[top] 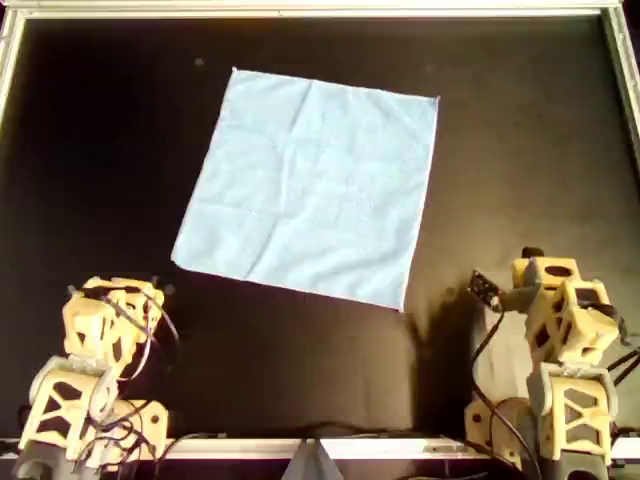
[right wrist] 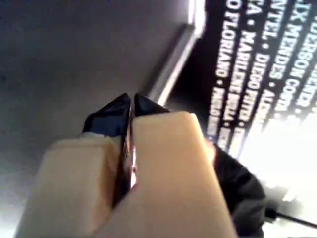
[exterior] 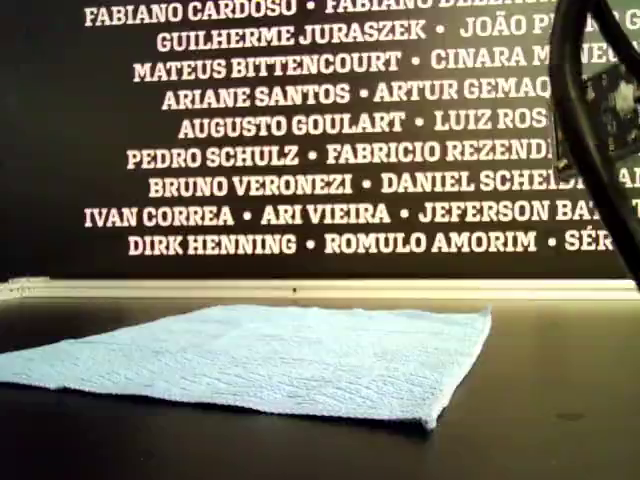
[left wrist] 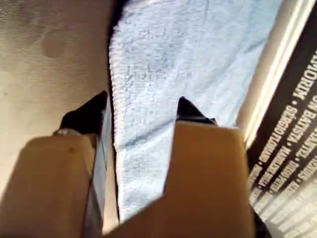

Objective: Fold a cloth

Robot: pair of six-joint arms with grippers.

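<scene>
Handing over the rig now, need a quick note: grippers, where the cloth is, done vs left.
Left gripper: open, holding nothing, looking along one edge of the cloth from above.
Right gripper: shut on nothing, bare mat, the frame rail and the banner of names ahead of it; the cloth does not show in its view.
In the overhead view both arms sit at the bottom edge, clear of the cloth.
Cloth: spread flat in one layer on the black mat, slightly rotated, faint creases only.
Done: nothing, no fold made yet.
Left: the whole fold. Likely start by gripping the near edge or corners and carrying them across.
</scene>
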